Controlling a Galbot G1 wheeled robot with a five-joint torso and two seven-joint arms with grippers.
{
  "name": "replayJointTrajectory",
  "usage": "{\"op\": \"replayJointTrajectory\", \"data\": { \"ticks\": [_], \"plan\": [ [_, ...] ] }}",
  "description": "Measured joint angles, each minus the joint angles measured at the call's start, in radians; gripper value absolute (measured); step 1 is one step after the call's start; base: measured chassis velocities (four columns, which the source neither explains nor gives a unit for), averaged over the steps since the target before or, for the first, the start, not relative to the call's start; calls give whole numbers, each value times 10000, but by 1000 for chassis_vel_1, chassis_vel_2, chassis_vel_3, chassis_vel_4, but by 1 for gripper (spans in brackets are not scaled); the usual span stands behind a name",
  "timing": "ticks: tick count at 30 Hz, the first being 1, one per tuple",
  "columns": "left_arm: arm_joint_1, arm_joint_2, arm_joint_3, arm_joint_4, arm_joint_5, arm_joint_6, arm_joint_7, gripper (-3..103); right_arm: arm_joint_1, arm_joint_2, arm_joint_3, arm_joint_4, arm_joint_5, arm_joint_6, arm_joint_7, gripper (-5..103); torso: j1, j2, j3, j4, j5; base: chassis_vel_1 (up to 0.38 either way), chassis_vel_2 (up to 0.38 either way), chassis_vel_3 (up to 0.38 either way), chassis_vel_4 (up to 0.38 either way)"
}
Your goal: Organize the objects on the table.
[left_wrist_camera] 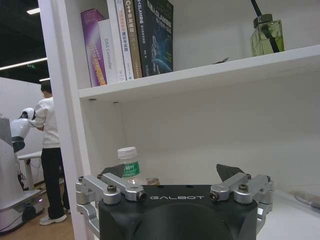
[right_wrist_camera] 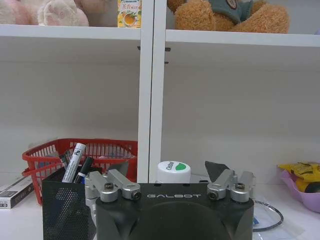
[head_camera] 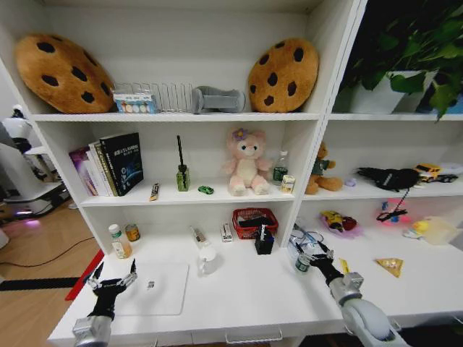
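Note:
The slim silver laptop point(head_camera: 155, 288) lies closed on the white table point(head_camera: 253, 300) at the front left. My left gripper point(head_camera: 112, 278) point(left_wrist_camera: 172, 172) hovers open over the laptop's left edge with nothing between its fingers. To the right, a small bottle with a white and green cap point(head_camera: 302, 264) point(right_wrist_camera: 173, 171) stands on the table. My right gripper point(head_camera: 315, 254) point(right_wrist_camera: 167, 170) is open right at it, one finger on each side in the right wrist view. Pens stand in a black mesh holder point(head_camera: 264, 242) point(right_wrist_camera: 65, 205). A tiny green toy car point(head_camera: 206, 189) sits on the shelf above.
A red basket point(head_camera: 253, 220) point(right_wrist_camera: 100, 150) stands behind the pen holder. A green-labelled bottle point(head_camera: 119, 242) point(left_wrist_camera: 129, 167) and a can point(head_camera: 132, 232) are at the back left, a white mug point(head_camera: 207, 260) mid-table, a yellow packet point(head_camera: 391, 266) right. Shelves hold books point(head_camera: 112, 166), plush toys and cookie cushions.

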Motion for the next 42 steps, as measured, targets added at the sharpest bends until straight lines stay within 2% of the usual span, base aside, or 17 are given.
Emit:
{"op": "replayJointTrajectory", "data": {
  "ticks": [1, 3, 4, 7, 8, 10, 11, 12, 14, 15, 16, 24, 29, 35, 37, 40, 42],
  "plan": [
    [0, 0, 0, 0, 0, 0, 0, 100, 0, 0, 0, 0, 0, 0, 0, 87, 0, 0, 0, 0, 0, 0, 0, 0, 0],
    [-3, -6, 9, 8, -1, 0, 0, 100, 46, -1, -29, -5, -9, 16, 44, 77, 0, 0, 0, 1, 0, 0, 0, 0, 0],
    [-3, -6, 9, 8, -1, 0, 0, 100, 46, -1, -29, -5, -9, 16, 44, 77, 0, 0, 0, 1, 0, 0, 0, 0, 0],
    [21, -22, 12, 15, 8, -10, 1, 100, 42, -17, -30, 40, -9, 23, 74, 60, 0, 0, 0, 1, -1, 0, 0, 0, 0],
    [21, -22, 12, 15, 8, -10, 1, 100, 42, -17, -30, 40, -9, 23, 74, 60, 0, 0, 0, 1, -1, 0, 0, 0, 0],
    [26, -24, 14, 15, 14, -17, 1, 100, 30, -18, -30, 58, -8, 23, 90, 49, 0, 0, 0, 1, 0, 0, 0, 0, 0],
    [26, -24, 14, 15, 14, -17, 1, 100, 30, -18, -30, 58, -8, 23, 90, 49, 0, 0, 0, 1, 0, 0, 0, 0, 0],
    [31, -20, 18, 15, 15, -18, 2, 100, 13, -18, -29, 81, -8, 23, 93, 44, 0, 0, 0, 1, 0, 0, 0, 0, 0],
    [31, -17, 18, 14, 15, -19, 2, 100, 3, -18, -28, 96, -8, 23, 101, 44, 0, 0, 0, 1, 0, 0, 0, 0, 0],
    [32, -10, 18, 13, 15, -21, 2, 100, -23, -13, -23, 124, -8, 23, 127, 33, 0, 0, 0, 1, 0, 0, 0, 0, 0],
    [39, -9, 18, 12, 15, -22, 3, 100, -50, -4, -13, 145, -8, 23, 143, 30, 0, 0, 0, 1, 0, 0, 0, 0, 0],
    [54, -6, 45, 10, 36, -34, 20, 100, -197, 41, 85, 268, -24, 60, 319, 29, 0, 0, 0, 1, 2, 0, 0, 0, 0],
    [67, -10, 49, 1, 47, -38, 24, 100, -640, 71, 587, 941, 166, 60, 454, 29, 0, 0, 0, 5, 1, 0, 0, 0, 0],
    [66, -52, 48, 13, 91, -64, 25, 100, -2191, 227, 1751, 2236, 128, 143, -95, 29, 0, 1, -1, -1, 0, 0, 0, 0, 0],
    [50, -73, 89, 20, 121, -65, 38, 100, -3296, 552, 2393, 3149, 117, 323, -249, 29, 0, 0, -2, 0, -1, 0, 0, 0, 0],
    [51, -84, 90, 20, 145, -69, 38, 100, -3849, 791, 2732, 3539, 33, 465, -338, 29, -1, 1, -2, 0, -2, 0, 0, 0, 0],
    [115, -136, 87, 15, 199, -115, 41, 100, -4864, 1422, 3284, 3877, -246, 1018, -621, 29, -1, 2, -3, -1, -2, 0, 0, 0, 0]
  ]
}}
